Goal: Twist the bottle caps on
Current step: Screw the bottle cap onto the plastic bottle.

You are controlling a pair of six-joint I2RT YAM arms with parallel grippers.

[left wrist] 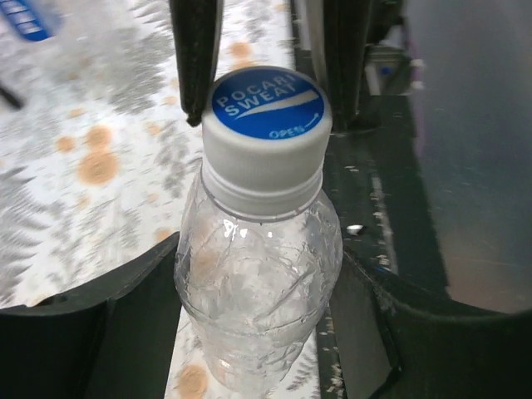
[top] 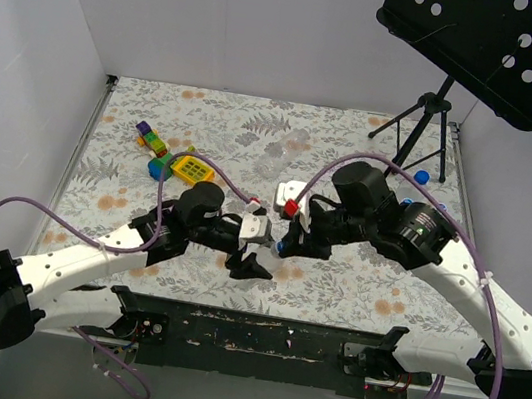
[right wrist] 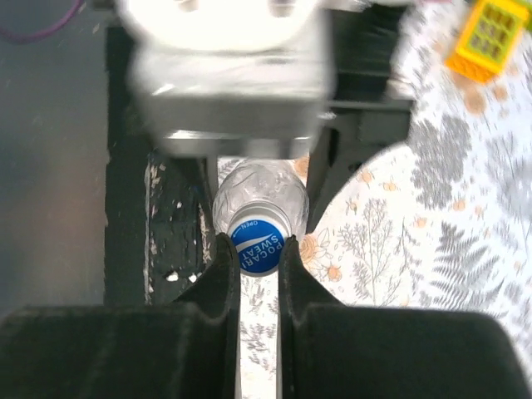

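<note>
Bottle (left wrist: 258, 307) over near table (top: 208, 119), left end effector (top: 254, 245) clamping its body. Right end effector (right wrist: 256, 245) pinches cap (left wrist: 266, 125) seated on neck. Tightness unconfirmed. 1 loose cap (top: 422, 176) beside tripod (top: 422, 123).

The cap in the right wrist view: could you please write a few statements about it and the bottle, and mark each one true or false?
1. The right gripper is closed on the cap. True.
2. The cap's top is red. False: it is blue with white lettering, and its sides are white.
3. The left gripper holds the clear bottle by its body. True.
4. The cap lies loose beside the bottle. False: it sits on the bottle's neck.
</note>
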